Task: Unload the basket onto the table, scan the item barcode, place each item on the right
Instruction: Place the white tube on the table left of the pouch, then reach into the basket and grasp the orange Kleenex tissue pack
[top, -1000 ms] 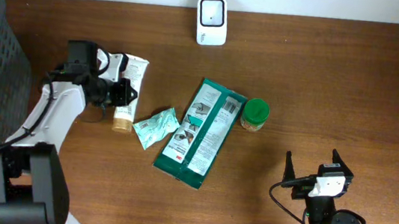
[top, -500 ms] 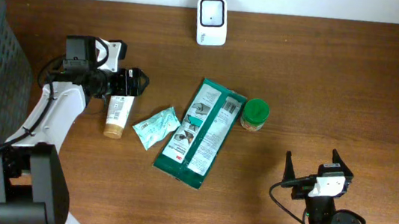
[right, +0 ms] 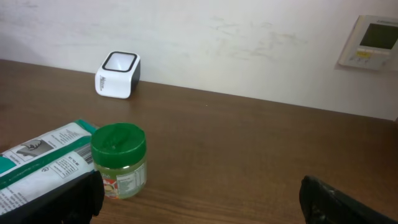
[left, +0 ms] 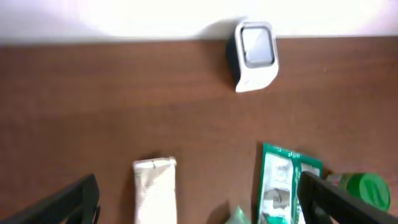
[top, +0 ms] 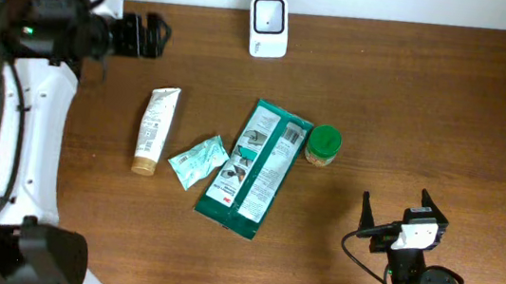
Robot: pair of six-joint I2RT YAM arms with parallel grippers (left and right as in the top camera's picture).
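Brown wooden table (top: 448,107) fills my overhead view, and I take the white box-shaped barcode scanner (top: 268,26) at its far edge as my reference. The cream squeeze tube (top: 155,131), the item I'm working with, lies flat on the wood, left of the scanner and nearer the robot. Its crimped end points toward the far edge and its tan cap points away from it. Nothing touches it.

My left gripper (top: 162,37) sits well to the scanner's left, at about the same depth and clear of the tube. On the left wrist camera its dark fingers (left: 68,202) stand spread wide with only table, the tube's crimped end and parts of the packet and the sachet lying there showing between them, so it holds nothing.

Straight in front of the scanner lies a flat green-and-white packet (top: 255,168), with a small pale-green crumpled sachet (top: 197,161) just beside its left edge and a little jar with a green lid (top: 322,145) at its right corner.

My right gripper (top: 395,201) is far to the scanner's right and close to the robot, its jaws fully spread and empty.
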